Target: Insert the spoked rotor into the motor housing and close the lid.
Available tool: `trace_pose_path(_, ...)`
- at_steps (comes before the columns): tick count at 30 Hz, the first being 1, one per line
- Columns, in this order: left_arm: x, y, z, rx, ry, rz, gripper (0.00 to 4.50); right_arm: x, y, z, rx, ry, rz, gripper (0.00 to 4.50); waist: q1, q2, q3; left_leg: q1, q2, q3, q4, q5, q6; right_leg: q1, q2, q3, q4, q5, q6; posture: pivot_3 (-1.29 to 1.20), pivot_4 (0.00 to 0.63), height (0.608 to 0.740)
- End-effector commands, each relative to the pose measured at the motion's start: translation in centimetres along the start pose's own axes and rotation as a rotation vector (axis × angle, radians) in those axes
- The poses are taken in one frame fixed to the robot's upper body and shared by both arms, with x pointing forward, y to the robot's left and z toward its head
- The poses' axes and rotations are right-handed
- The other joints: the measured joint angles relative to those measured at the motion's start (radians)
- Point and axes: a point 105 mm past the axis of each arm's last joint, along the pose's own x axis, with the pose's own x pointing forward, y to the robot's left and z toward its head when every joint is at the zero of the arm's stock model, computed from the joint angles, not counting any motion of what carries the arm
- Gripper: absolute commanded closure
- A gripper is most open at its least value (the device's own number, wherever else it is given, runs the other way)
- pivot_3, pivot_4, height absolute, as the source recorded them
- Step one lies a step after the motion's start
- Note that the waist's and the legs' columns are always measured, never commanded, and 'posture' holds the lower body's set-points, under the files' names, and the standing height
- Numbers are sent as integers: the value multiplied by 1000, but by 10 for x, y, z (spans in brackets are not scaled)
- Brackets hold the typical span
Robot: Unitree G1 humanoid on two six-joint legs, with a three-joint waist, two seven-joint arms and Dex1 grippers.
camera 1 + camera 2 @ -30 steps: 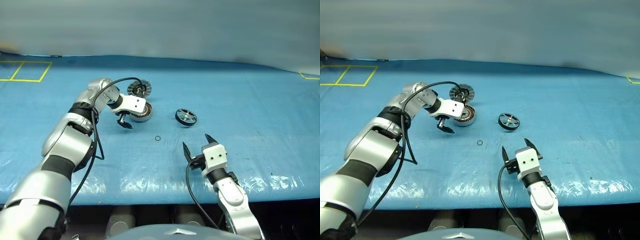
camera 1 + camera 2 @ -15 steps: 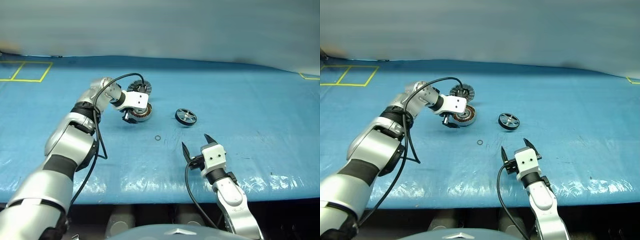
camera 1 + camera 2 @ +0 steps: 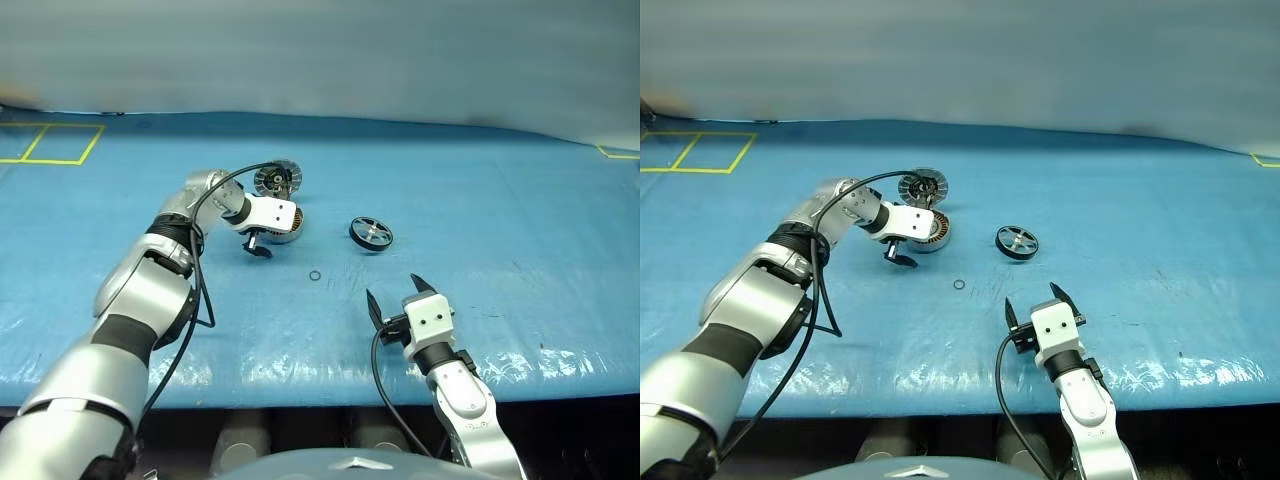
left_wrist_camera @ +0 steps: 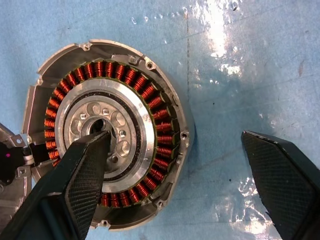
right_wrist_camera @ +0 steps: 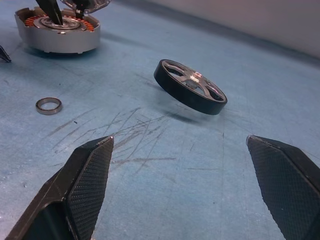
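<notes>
Two steps of the job remain, by the look of things: the spoked rotor (image 3: 372, 233) lies by itself on the blue counter (image 3: 520, 210), well apart from the motor housing (image 3: 285, 224), so it has not gone in, and the lid (image 3: 276, 179) stands raised at the housing's far edge, not yet closed. In the left wrist view the housing's cavity is bare, with copper windings ringing the silver hub and nothing seated over them. A small thin ring (image 3: 315, 276) lies loose on the counter between the housing and the robot.

The left end effector (image 4: 175, 165) hangs over the housing with its jaws spread wide and holds nothing; one fingertip (image 4: 92, 150) sits over the hub's centre hole, though I cannot tell whether it touches the metal, while the other is out past the housing's rim above bare counter. The right end effector (image 3: 397, 294) is near the counter's front edge, also spread wide and empty, pointing toward the rotor, which seems slightly tilted, ahead of it but clearly short of it.
</notes>
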Motion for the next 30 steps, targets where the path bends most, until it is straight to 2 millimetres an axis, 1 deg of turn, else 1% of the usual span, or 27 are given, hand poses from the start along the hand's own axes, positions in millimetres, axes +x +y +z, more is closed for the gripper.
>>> trace_pose_path(1, 5, -3, -2, 15, 6, 10, 44, 0, -5, 15, -10, -62, -24, 0, 0, 0, 0, 0, 0, 0, 0, 0, 0, 0, 0, 0, 0, 0, 0, 0, 150, 740)
trace_pose_path(2, 6, -7, -3, 26, 11, -7, 44, 0, -5, 15, -11, -63, -25, 0, 0, 0, 0, 0, 0, 0, 0, 0, 0, 0, 0, 0, 0, 0, 0, 0, 150, 740)
trace_pose_path(3, 7, -10, -4, 17, 9, -25, 214, 0, -6, 15, -14, -62, -28, 0, 0, 0, 0, 0, 0, 0, 0, 0, 0, 0, 0, 0, 0, 0, 0, 0, 150, 740)
trace_pose_path(5, 8, -16, -3, 19, -9, -64, 621, 0, -6, 15, -17, -62, -31, 0, 1, 0, 0, 1, 0, 0, 0, 0, 0, 1, 0, 0, 0, 0, 0, 0, 150, 740)
trace_pose_path(8, 11, -9, -4, 55, 11, 15, 1588, 0, -6, 15, -20, -63, -29, 0, 0, 0, -1, 2, 0, 0, 1, 0, 0, 2, 0, 0, 0, 0, 0, 0, 150, 740)
trace_pose_path(9, 12, -13, -5, 67, 14, -9, 1588, 0, -6, 16, -28, -65, -27, 0, 0, 0, -1, 2, 0, 0, 1, 0, 0, 2, 0, 0, 0, 0, 0, 0, 150, 740)
trace_pose_path(11, 12, -21, -7, 73, 8, -64, 2082, 1, -6, 16, -33, -67, -26, 0, 0, 0, -1, 3, 0, 0, 1, 0, 0, 2, 0, 0, 1, 0, 0, 0, 150, 740)
trace_pose_path(12, 12, -23, -7, 74, 2, -81, 2253, 1, -6, 16, -33, -67, -27, 0, -1, 0, -1, 3, 0, 1, 1, 0, 0, 2, 0, 0, 1, 0, 0, 0, 150, 740)
trace_pose_path(13, 12, -23, -6, 94, -2, -67, 2328, 1, -6, 16, -33, -67, -28, 0, -1, 1, -1, 3, 0, 1, 0, 0, 0, 3, 0, 1, 1, 0, 0, 0, 150, 740)
trace_pose_path(16, 11, -21, -2, 144, -26, -36, 2328, 1, -6, 17, -31, -69, -29, 0, 0, 1, -1, 3, 0, 1, 0, 0, 0, 3, 0, 1, 1, 0, 0, 0, 150, 740)
trace_pose_path(20, 6, -33, 8, 186, -104, -110, 2328, 1, -5, 17, -32, -70, -24, 0, 0, 1, -1, 3, 0, 1, 0, 0, 0, 3, 0, 1, 1, 0, 0, 0, 150, 740)
trace_pose_path(21, 4, -41, 11, 199, -132, -151, 2328, 1, -5, 18, -31, -71, -20, 0, -1, 1, -2, 3, 0, 1, 0, 0, 0, 3, 0, 1, 1, 0, 0, 0, 150, 740)
trace_pose_path(23, -4, -65, 16, 226, -181, -249, 2328, 1, -3, 18, -29, -72, -4, 0, -6, 2, -2, 4, 0, 2, 0, 0, 0, 2, 0, 2, 1, 0, -1, 0, 150, 740)
trace_pose_path(25, -11, -80, 19, 247, -191, -289, 2328, 1, -2, 18, -31, -72, 4, 0, -10, 2, -2, 6, 2, 1, -2, 0, 0, 2, 0, 4, 1, -1, -1, 0, 150, 740)
trace_pose_path(27, -17, -96, 19, 273, -178, -317, 2328, 2, -1, 18, -33, -72, 7, 0, -10, 2, -2, 8, 2, 1, -2, 0, 0, 4, 0, 5, 1, -1, -2, 0, 150, 740)
trace_pose_path(28, -19, -102, 19, 285, -164, -328, 2328, 2, -1, 19, -35, -73, 11, 0, -11, 2, -2, 9, 2, 2, -3, 0, 0, 5, 0, 5, 1, -3, -6, 0, 150, 740)
trace_pose_path(30, -23, -110, 20, 282, -146, -336, 2328, 4, -1, 19, -40, -75, 25, 0, -11, 2, -2, 14, 2, 3, -3, 0, 0, 9, 0, 6, 1, -4, -8, 0, 150, 740)
